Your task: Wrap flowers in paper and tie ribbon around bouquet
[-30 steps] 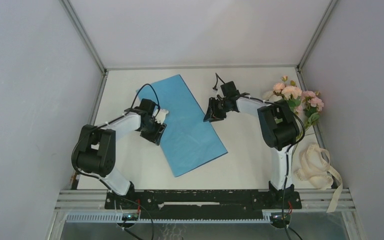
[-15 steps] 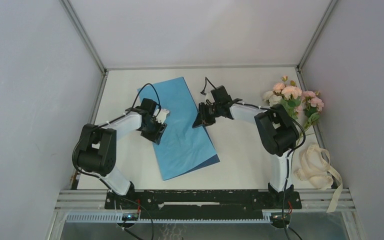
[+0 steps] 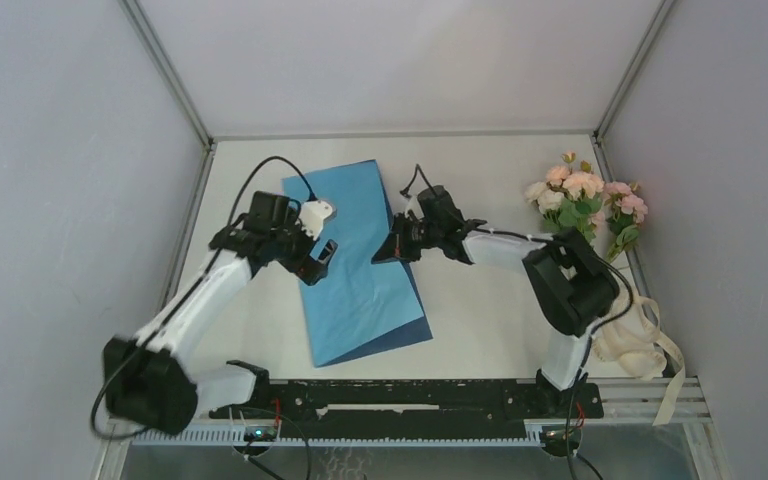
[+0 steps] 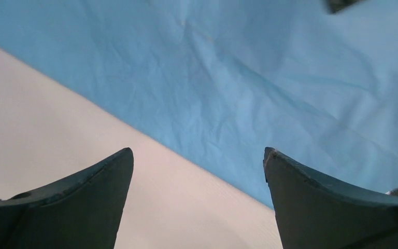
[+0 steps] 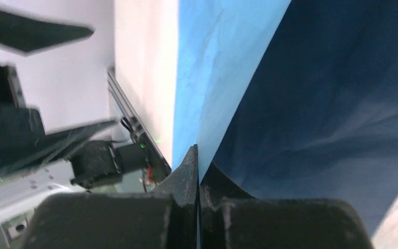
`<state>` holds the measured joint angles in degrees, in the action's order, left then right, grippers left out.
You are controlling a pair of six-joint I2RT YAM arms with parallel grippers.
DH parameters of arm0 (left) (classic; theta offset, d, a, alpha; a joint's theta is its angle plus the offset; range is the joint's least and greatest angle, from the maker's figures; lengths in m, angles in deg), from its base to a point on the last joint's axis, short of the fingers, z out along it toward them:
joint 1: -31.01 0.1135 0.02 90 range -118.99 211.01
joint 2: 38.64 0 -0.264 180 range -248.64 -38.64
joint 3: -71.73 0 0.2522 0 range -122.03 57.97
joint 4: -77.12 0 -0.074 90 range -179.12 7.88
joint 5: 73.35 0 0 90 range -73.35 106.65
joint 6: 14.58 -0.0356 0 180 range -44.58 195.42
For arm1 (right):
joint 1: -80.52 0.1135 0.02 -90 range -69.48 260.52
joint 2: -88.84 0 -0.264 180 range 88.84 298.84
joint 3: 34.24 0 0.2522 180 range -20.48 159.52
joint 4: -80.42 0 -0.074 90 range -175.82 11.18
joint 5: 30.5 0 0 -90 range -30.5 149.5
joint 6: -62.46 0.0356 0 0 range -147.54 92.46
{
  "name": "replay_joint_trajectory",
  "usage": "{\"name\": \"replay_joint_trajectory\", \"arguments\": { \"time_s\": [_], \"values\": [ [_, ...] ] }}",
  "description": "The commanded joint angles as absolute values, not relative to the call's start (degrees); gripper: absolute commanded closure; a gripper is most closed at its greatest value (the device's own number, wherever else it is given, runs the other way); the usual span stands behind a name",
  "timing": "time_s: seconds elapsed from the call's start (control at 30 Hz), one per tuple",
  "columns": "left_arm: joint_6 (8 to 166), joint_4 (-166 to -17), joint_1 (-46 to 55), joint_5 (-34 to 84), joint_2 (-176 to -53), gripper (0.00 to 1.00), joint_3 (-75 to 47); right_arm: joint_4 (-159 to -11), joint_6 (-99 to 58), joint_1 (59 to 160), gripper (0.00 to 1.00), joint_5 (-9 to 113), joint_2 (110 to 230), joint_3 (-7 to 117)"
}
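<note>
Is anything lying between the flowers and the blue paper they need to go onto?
No loose object lies on the table between the flowers and the paper. Only the right arm reaches across that gap, with the right gripper shut on the paper's right edge.

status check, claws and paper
Left claw open over paper, left edge. Right claw shut on paper, right edge, dark underside showing. Flowers, ribbon off right, nothing blocking.

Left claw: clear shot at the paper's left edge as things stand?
Probably yes. The left claw is open well above the edge of the paper, with nothing between. The right claw is shut on the opposite edge, out of the way.
</note>
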<state>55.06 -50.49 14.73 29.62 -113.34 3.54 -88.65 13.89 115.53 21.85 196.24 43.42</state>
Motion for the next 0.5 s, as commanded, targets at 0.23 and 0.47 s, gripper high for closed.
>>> {"name": "replay_joint_trajectory", "arguments": {
  "time_s": [0.23,0.47],
  "values": [
    [47.1,-41.0,-4.9,36.3,-91.5,0.00,1.8,-105.8,32.7,122.6,1.00,55.2,167.9,31.8],
    [41.4,-47.5,-10.4,20.7,-90.1,0.00,4.8,-102.9,31.5,126.3,1.00,63.2,160.8,31.7]
  ]
}}
